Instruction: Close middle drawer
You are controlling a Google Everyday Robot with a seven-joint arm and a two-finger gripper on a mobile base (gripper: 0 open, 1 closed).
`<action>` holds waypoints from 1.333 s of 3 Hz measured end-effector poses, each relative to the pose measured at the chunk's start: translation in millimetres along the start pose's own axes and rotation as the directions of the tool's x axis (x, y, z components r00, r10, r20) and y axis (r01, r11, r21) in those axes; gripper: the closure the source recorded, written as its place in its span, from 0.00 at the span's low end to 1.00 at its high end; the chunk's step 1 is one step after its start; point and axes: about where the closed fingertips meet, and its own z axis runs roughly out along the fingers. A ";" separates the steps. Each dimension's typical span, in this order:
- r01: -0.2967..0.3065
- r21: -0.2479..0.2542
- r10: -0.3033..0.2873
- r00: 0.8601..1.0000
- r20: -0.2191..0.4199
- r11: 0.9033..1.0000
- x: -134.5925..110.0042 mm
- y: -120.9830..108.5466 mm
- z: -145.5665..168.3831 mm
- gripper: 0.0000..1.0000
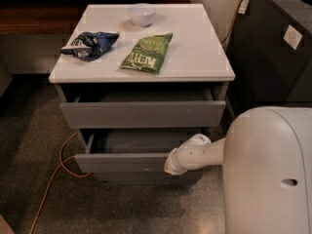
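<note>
1. Middle drawer (122, 163): plain grey and handleless, with a wide flat front panel; second down in the cabinet (141, 74).
2. State: pulled well out and level, its shallow grey box open to view.
3. Gripper (170, 166): at the right end of the front panel; contact cannot be told.

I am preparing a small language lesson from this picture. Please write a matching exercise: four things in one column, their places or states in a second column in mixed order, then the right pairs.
Things:
1. white bowl
2. green chip bag
3. middle drawer
4. gripper

Places or states:
A. pulled out, open
B. at the middle drawer's front panel, right part
C. back of the cabinet top
D. on the cabinet top, in front of the white bowl

Pairs: 1-C, 2-D, 3-A, 4-B
</note>
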 end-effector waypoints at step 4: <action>-0.016 0.099 0.013 0.999 0.033 0.995 -3.3 -65.3 20.2 1.00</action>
